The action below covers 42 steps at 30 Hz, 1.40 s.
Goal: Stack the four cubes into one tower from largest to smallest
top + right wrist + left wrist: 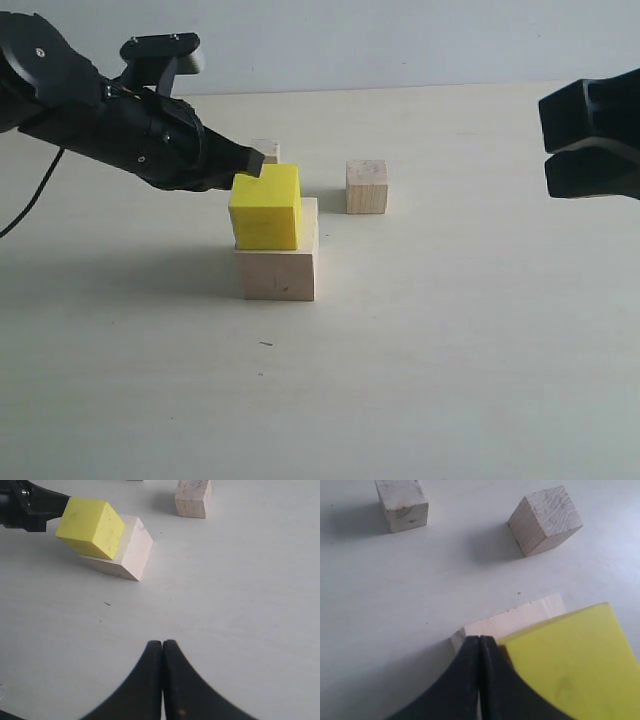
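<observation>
The bright yellow cube rests on the large pale wood cube, shifted toward that cube's left side and slightly past its edge. My left gripper is shut and empty, its tips close by the yellow cube's upper back-left corner; in the left wrist view the left gripper sits beside the yellow cube. The small wood cube stands to the right of the stack. The tiny wood cube peeks out just behind the left fingertips. My right gripper hovers shut and empty over bare table, well away from the stack.
The black bulk of the right arm hangs at the right edge of the exterior view. A white table carries everything. A black cable trails from the left arm at the left edge.
</observation>
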Each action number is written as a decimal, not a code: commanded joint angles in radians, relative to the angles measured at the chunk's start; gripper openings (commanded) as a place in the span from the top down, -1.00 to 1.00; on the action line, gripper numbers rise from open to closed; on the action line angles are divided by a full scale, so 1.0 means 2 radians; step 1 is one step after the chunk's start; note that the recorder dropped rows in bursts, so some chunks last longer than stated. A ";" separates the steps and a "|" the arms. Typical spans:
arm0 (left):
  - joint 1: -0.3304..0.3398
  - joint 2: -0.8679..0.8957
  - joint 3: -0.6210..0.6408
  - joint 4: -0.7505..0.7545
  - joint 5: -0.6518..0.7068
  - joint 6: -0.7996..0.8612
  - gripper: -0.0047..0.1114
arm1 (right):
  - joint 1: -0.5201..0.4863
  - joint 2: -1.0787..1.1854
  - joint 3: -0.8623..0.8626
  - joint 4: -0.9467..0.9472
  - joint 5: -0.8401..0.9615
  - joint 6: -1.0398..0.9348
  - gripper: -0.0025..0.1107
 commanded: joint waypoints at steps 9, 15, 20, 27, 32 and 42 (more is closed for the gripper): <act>0.060 -0.096 -0.003 -0.001 0.042 0.000 0.92 | 0.002 -0.001 0.003 -0.073 -0.107 0.001 0.96; 0.072 -0.150 -0.003 -0.004 0.038 -0.012 0.92 | 0.002 0.021 0.003 -0.164 -0.175 0.029 0.96; 0.072 -0.212 0.021 -0.007 0.007 -0.012 0.92 | 0.002 0.091 0.003 -0.199 -0.201 0.032 0.96; 0.072 -0.300 0.055 -0.007 -0.001 -0.012 0.92 | -0.010 0.207 -0.033 -0.257 -0.212 0.045 0.96; 0.072 -0.355 0.071 -0.002 0.022 -0.023 0.92 | -0.057 0.292 -0.121 -0.224 -0.139 0.026 0.96; 0.072 -0.410 0.072 -0.002 0.055 -0.034 0.92 | -0.098 0.459 -0.319 -0.067 0.035 -0.139 0.96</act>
